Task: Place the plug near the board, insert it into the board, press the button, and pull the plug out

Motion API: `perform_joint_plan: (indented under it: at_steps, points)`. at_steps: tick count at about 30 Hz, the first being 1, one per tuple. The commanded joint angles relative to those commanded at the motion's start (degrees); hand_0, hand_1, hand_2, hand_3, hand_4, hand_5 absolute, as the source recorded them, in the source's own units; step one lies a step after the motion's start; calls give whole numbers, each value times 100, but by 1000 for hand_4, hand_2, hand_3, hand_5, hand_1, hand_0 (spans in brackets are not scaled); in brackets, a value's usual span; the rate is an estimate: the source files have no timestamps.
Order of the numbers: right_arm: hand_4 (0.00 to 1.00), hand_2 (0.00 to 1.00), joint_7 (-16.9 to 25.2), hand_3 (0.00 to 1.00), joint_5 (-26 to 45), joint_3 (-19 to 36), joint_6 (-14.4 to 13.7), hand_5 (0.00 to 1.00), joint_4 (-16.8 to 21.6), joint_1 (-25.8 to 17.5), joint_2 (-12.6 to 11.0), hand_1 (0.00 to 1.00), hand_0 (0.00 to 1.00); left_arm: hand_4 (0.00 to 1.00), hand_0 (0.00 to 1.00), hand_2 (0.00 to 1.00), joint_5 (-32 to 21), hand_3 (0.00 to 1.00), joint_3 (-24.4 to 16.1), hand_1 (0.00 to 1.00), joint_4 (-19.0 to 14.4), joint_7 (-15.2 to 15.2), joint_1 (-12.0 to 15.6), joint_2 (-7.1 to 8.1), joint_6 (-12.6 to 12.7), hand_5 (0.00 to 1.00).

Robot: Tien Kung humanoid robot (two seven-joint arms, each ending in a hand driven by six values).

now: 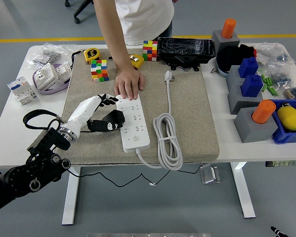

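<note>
Left hand [107, 112] is opening, fingers spread, touching the left edge of the white rectangular power strip [133, 122]. A person's hand [129, 84] is pressing the strip's far end. White plug [168, 76] is lying apart on the beige mat [187, 113].

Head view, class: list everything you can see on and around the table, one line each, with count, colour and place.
Power strip: one, white, mat centre.
Plugs: two, one white, mat's far side, cable coiled; one black, at strip's left edge.
Mat: one, beige, on table.
Puzzle cubes: two, multicoloured, far side.
Tape measures: two, yellow, far side.
Black case: one, far centre.
Grey blocks: several, orange or blue tops, right.
Person's hand: one, pressing strip's far end.
Left hand: one, beside strip, fingers open.
</note>
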Motion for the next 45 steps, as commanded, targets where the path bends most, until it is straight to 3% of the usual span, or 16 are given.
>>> perform_joint_plan:
  at_steps: [4,5,10,11,20,22,23,30,38,45]
  points:
    - [945,652,2,553,-3,15,0,495,-1,0,3,640,609,998,674,736,-71,766,-244,713,-288,-130,122,38,53,331]
    - [946,652,2,554,-3,20,-2,496,-4,-1,4,640,610,998,668,737,-153,755,-332,708,-408,-203,172,51,87,524]
    - [946,652,1,554,-16,27,-2,496,-6,-10,6,640,610,998,668,737,-354,755,-643,708,-868,-462,391,85,279,524]
    - [946,652,2,553,-17,26,-2,495,-4,-10,6,640,610,998,667,730,-351,743,-697,707,-979,-436,448,98,326,612]
    - [947,652,3,553,-26,30,-3,494,-7,-29,2,640,610,998,691,752,35,748,-688,739,-1818,409,960,232,831,638]
    - [947,652,5,553,-24,36,-3,494,-8,-32,6,640,610,998,691,752,354,748,-624,739,-1955,715,1085,243,952,638]
    - [948,652,6,554,-25,40,-4,494,-8,-31,9,640,610,982,708,772,460,764,-598,775,-1994,791,1126,249,995,656]
    - [950,651,10,553,-23,18,-3,495,-1,-7,6,640,612,966,720,778,914,773,-467,782,-2106,1272,1376,285,1102,670]
    - [950,651,11,554,-17,-26,-2,495,-6,-14,-4,640,612,958,710,776,1071,772,-363,780,-2106,1435,1547,359,1101,679]
    - [950,651,15,554,-18,-25,-1,494,-3,11,-11,640,611,952,713,775,1007,771,-248,779,-2086,1480,1451,363,1045,682]
